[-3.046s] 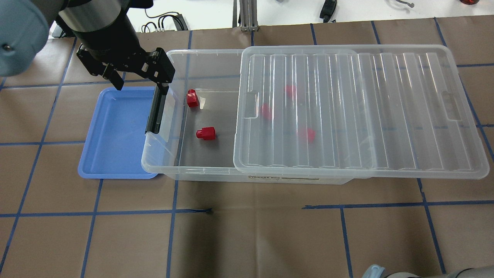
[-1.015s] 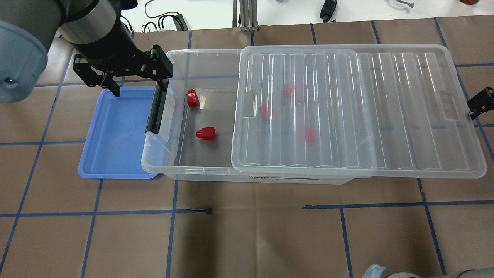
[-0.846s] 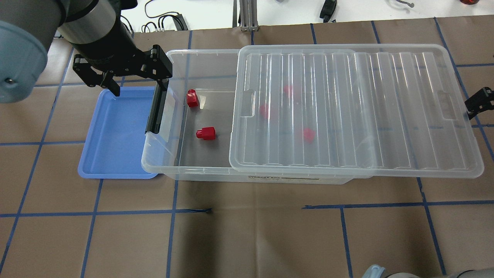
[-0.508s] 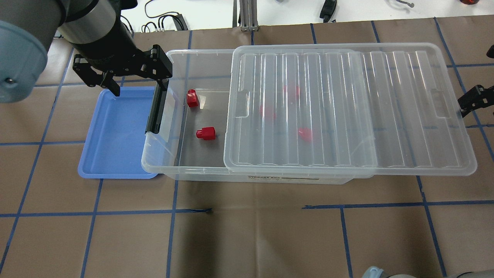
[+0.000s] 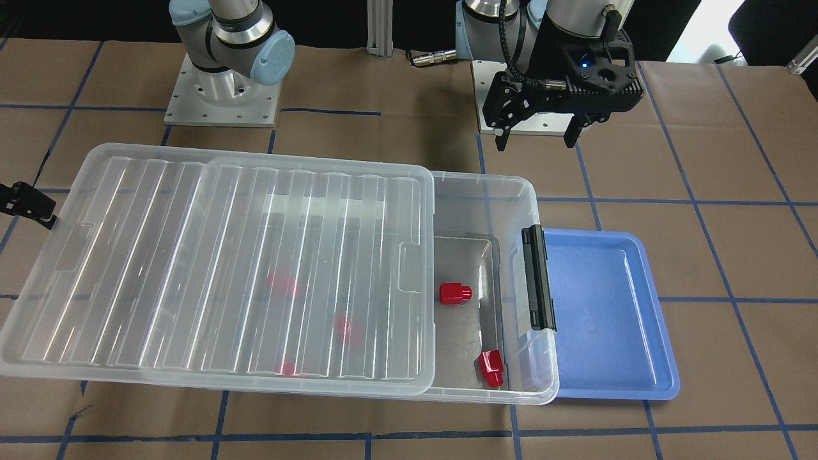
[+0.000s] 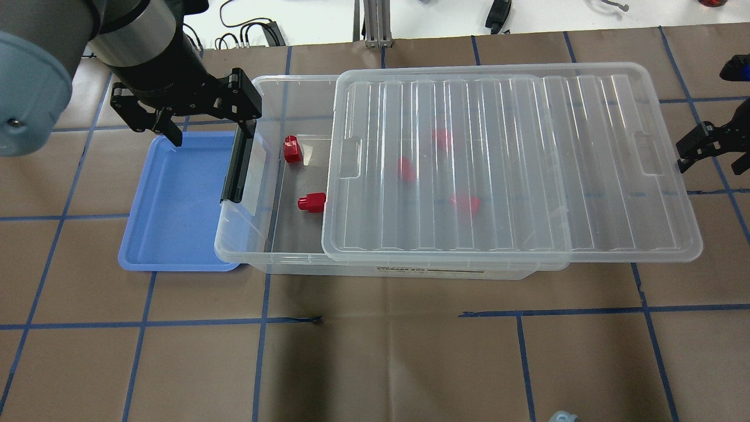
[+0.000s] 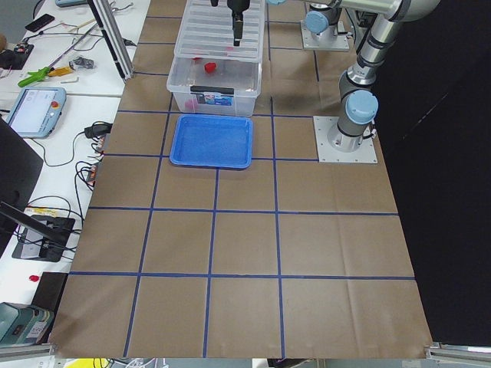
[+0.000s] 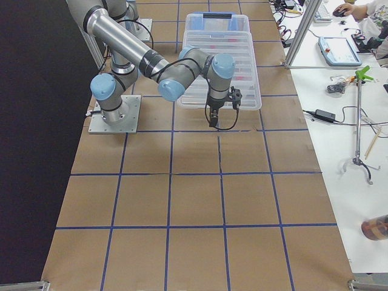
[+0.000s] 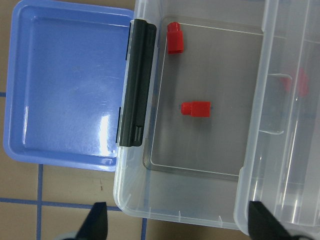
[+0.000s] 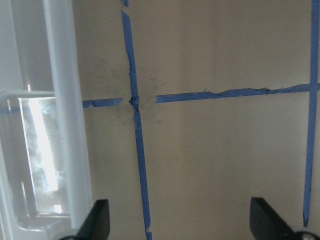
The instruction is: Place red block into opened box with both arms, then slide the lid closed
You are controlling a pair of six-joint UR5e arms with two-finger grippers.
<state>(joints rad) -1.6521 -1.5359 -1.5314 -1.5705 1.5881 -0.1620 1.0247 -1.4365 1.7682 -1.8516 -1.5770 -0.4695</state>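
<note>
Overhead exterior shows the lid (image 6: 504, 170) lying across most of the box (image 6: 234, 237). Only a strip at the box's 9 o'clock end is uncovered, and the lid overhangs the box at 3 o'clock. One red block (image 6: 312, 202) lies on the box floor in that strip, its body right at the lid's edge and its stub pointing to 9 o'clock. A second red block (image 6: 291, 149) sits at 11 o'clock from it, near the wall with the black latch bar (image 6: 237, 167). Three further red blocks (image 6: 466, 203) show blurred beneath the lid. The left end effector (image 5: 534, 142) hangs raised with fingers spread over the far edge of the blue tray (image 6: 176, 234) and the box's corner. The first block lies at about 4 o'clock from it, the second at 3 o'clock, and it touches neither. The right end effector (image 10: 180, 222), fingers also spread, is at the lid's 3 o'clock short end above the tabletop (image 6: 375, 351). One finger is just beside the lid's rim, and I cannot tell whether they touch.
</note>
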